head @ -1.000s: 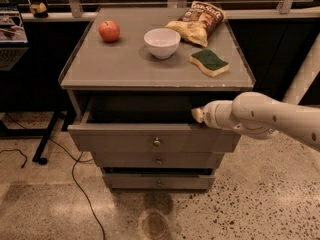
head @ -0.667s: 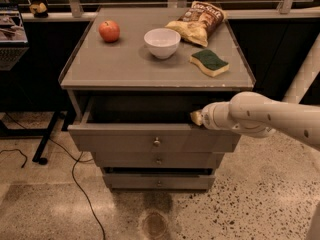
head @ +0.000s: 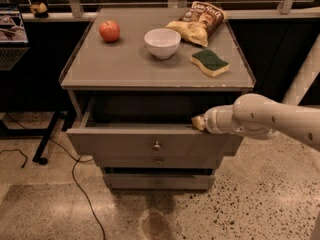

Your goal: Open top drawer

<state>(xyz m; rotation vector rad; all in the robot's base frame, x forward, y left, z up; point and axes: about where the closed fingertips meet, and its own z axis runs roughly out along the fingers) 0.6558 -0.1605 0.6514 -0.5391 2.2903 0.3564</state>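
The top drawer has slid a touch further out than a second ago, and the gripper has come forward with it, its tip on the front's upper edge, right of the centre knob. Open or clamped? Cannot tell. The front runs left to right, mostly to the gripper's left, so any further pull goes straight toward the camera.
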